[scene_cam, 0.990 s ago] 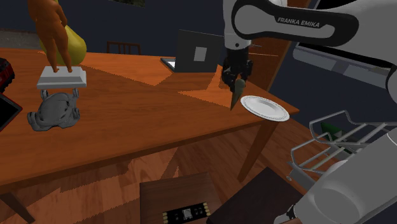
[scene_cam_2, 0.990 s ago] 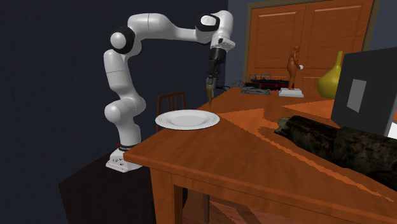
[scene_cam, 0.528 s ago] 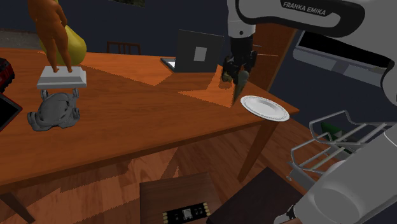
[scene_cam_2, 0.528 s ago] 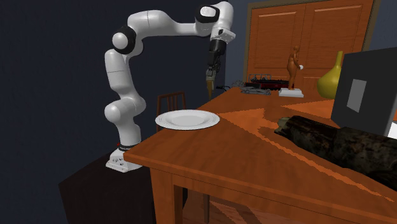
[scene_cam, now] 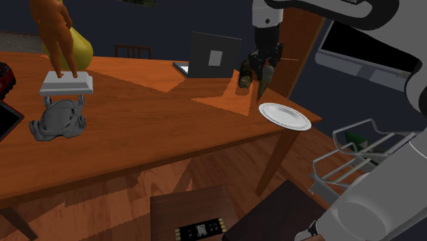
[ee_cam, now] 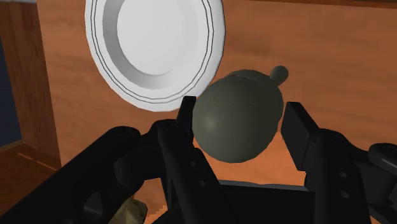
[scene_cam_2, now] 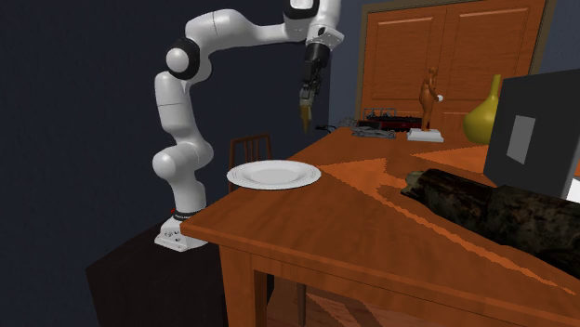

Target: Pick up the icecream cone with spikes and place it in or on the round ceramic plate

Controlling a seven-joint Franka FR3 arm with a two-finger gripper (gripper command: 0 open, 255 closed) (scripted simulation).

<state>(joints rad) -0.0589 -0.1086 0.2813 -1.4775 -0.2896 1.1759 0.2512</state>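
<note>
I count one cone, one plate, one table. My gripper [scene_cam: 264, 67] is clamped on the ice cream cone [ee_cam: 238, 121], with its dark olive scoop pinched between my two fingers and its brownish tip pointing down. I hold it in the air above the wooden table [scene_cam: 137, 123], near the rim of the white plate [scene_cam: 284, 116] and clear of it. My arm [scene_cam_2: 232, 32] arches high, and the hand hangs nearly straight down.

White arm [scene_cam_2: 177, 102] of rounded, tubular segments with dark joint bands, upper left of the second exterior view; all-black gripper [ee_cam: 240, 109] with 2 blocky fingers [ee_cam: 299, 130].
</note>
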